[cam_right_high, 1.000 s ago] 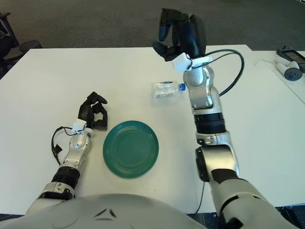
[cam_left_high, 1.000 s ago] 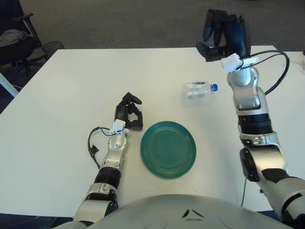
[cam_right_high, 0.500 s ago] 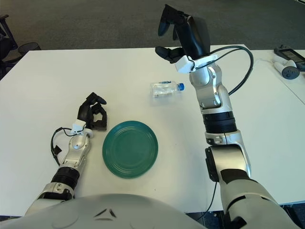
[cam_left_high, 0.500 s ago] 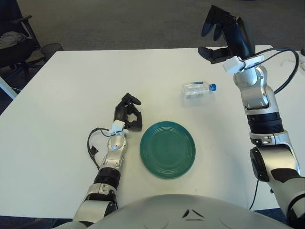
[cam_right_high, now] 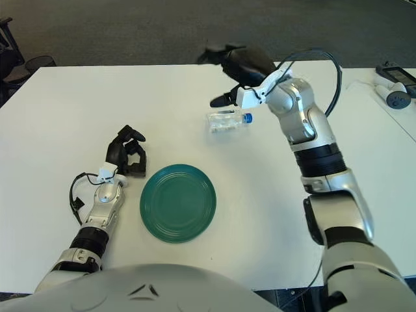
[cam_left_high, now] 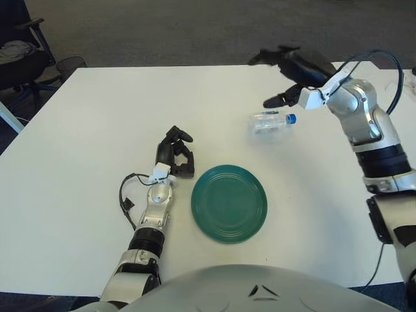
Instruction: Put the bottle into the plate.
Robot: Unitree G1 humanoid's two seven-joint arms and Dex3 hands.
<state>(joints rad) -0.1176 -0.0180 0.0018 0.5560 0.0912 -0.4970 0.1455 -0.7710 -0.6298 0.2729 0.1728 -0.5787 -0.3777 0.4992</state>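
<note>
One clear plastic bottle [cam_left_high: 273,121] lies on the smooth white worktop [cam_left_high: 84,130], at one o'clock from the round green plate [cam_left_high: 229,203]. Right hand [cam_left_high: 296,68] above it, fingers spread; left hand [cam_left_high: 175,153] curled, empty.

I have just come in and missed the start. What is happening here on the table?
The robot's right hand, fingers spread and holding nothing, hovers just beyond the bottle, which lies on its side on the white table. The green plate sits nearer the robot, with nothing on it. The left hand shows curled just left of the plate.
</note>
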